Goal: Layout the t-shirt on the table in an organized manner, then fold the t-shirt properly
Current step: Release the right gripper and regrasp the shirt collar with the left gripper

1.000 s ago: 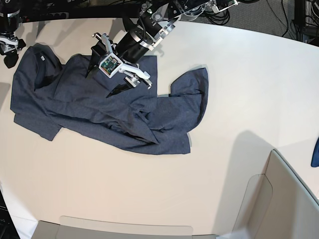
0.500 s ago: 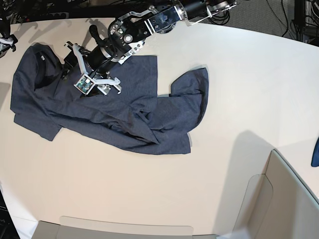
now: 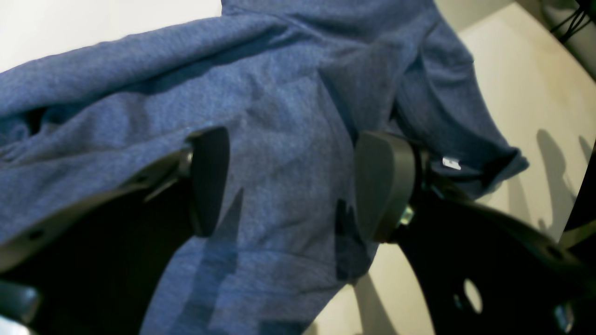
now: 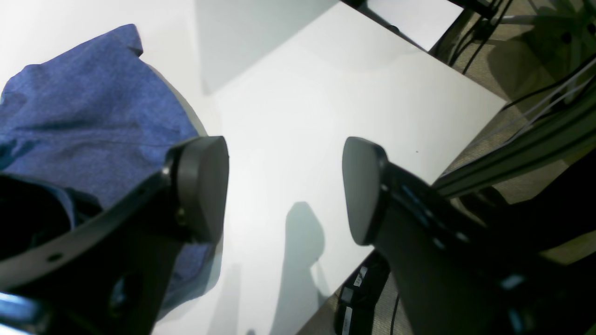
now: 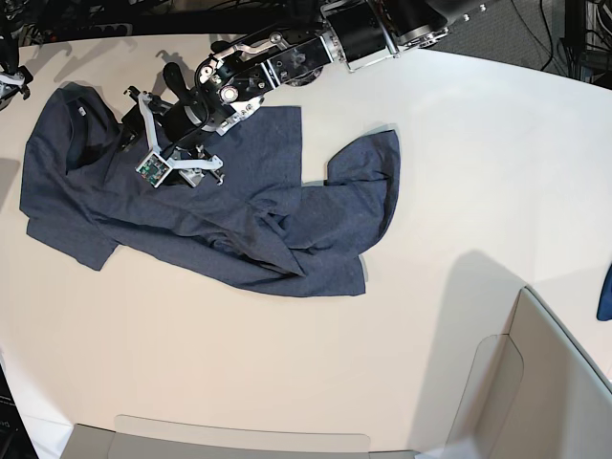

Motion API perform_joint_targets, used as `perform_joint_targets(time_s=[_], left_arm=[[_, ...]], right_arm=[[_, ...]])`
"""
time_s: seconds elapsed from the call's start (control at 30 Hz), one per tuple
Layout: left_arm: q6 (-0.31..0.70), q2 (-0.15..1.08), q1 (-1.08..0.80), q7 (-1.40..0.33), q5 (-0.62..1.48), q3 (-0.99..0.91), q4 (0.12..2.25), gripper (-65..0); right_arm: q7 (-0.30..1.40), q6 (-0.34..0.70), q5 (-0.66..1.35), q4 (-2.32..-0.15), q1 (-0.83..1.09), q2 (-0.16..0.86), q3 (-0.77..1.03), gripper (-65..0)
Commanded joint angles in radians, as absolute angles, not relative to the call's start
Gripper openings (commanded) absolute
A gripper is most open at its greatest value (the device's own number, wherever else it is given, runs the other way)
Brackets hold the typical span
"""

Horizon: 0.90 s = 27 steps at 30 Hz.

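- Clearly, the dark navy-grey heathered t-shirt lies crumpled across the upper left of the off-white matte table, not yet spread.
- The left gripper hovers over its collar end, jaws wide and empty, likely lining up a pinch.
- The right gripper waits, parted and empty, over bare tabletop.
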<state>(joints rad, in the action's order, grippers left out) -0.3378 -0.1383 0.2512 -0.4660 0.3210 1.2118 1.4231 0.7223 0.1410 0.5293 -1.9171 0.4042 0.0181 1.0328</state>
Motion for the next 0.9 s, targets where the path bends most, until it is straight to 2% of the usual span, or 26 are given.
perform_joint_targets(time_s=[0.0,0.27,0.43,0.67,0.87], left_arm=[[-0.334,-0.157,0.269,-0.438,0.314,1.219,1.435,-24.6],[-0.334,-0.157,0.377,-0.438,0.314,1.336,1.42,-24.6],[-0.334,-0.157,0.39,-0.438,0.314,1.403,1.423,-24.6],[-0.334,-0.157,0.394,-0.423,0.314,1.411,1.415,-24.6],[-0.334,-0.157,0.394,-0.378,0.314,1.408,1.385,-24.6]], right_arm=[[0.694,0.147,0.535,-1.933,0.41,0.033,1.038,-26.7],[0.696,0.156,0.535,-1.885,0.409,0.056,1.038,-26.7],[0.696,0.179,0.533,-1.822,0.409,0.116,0.946,-26.7],[0.694,0.177,0.532,-1.817,0.392,0.124,0.835,-26.7],[0.688,0.177,0.363,-1.824,0.335,0.117,0.725,-26.7]])
